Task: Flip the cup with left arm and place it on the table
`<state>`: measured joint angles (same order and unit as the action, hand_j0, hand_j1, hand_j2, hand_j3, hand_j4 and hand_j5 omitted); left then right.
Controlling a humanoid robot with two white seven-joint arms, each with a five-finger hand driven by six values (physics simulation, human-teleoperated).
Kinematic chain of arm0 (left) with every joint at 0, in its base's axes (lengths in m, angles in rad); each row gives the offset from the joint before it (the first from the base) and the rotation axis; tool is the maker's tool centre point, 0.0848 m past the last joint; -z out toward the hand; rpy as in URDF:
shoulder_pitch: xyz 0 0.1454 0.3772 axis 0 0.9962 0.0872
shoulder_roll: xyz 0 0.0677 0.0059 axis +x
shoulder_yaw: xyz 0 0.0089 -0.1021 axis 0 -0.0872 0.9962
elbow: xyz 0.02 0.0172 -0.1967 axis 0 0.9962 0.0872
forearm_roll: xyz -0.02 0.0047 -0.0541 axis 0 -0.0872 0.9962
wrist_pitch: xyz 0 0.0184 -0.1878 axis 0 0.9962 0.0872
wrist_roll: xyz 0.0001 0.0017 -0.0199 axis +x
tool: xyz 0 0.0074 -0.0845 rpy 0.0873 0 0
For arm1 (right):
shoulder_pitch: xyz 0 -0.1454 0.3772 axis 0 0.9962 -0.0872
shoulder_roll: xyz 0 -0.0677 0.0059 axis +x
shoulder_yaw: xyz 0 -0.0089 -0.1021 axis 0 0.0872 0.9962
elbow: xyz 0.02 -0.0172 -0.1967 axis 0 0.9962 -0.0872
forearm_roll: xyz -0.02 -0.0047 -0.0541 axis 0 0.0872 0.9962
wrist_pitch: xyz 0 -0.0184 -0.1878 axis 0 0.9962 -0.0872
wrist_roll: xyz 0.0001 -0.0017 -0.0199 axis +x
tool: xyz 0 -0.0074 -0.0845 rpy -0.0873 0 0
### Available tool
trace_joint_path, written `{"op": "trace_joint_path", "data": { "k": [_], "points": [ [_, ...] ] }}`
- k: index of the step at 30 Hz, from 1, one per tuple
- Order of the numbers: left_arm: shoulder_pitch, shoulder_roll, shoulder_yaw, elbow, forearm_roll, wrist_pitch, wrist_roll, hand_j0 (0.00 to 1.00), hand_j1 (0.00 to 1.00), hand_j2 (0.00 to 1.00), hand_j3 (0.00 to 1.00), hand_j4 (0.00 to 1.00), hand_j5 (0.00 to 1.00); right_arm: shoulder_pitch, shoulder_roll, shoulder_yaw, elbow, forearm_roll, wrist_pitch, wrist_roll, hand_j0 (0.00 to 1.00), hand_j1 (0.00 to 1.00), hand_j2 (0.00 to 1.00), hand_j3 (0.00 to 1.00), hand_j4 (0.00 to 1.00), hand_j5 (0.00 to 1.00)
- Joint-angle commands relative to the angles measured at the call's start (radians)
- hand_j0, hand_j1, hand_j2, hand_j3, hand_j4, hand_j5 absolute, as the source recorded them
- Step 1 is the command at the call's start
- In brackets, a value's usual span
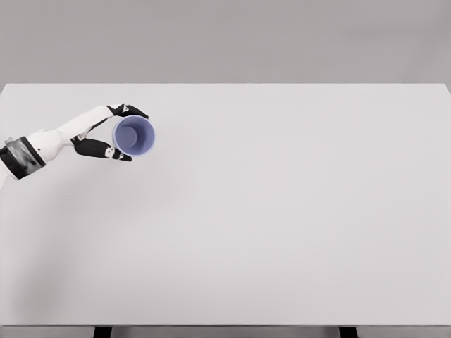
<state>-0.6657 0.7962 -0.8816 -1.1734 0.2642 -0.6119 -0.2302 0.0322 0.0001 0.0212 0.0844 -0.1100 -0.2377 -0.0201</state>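
Cup (134, 136) between left hand (99, 134) fingers (134, 110)

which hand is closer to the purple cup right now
Left. The left hand is wrapped around the purple cup, with fingers above and below it near the table's left side. The right hand is not in view.
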Motion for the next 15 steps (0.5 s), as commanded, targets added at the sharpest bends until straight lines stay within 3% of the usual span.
{"op": "trace_joint_path", "data": {
  "k": [1,7,15],
  "points": [
    [0.000,0.008,0.000,-0.002,0.010,0.001,0.002,0.68,0.68,0.68,0.68,0.68,0.68,0.000,0.000,0.000,0.000,0.000,0.000,0.000,1.00,1.00,1.00,1.00,1.00,1.00],
    [0.000,0.006,-0.008,-0.006,0.027,0.001,0.002,0.68,0.68,0.68,0.68,0.68,0.68,0.000,0.000,0.000,0.000,0.000,0.000,0.000,1.00,1.00,1.00,1.00,1.00,1.00],
    [-0.006,0.018,-0.085,-0.054,0.132,0.001,0.019,0.68,0.68,0.68,0.68,0.68,0.68,0.000,0.000,0.000,0.000,0.000,0.000,0.000,1.00,1.00,1.00,1.00,1.00,1.00]
  ]
}}
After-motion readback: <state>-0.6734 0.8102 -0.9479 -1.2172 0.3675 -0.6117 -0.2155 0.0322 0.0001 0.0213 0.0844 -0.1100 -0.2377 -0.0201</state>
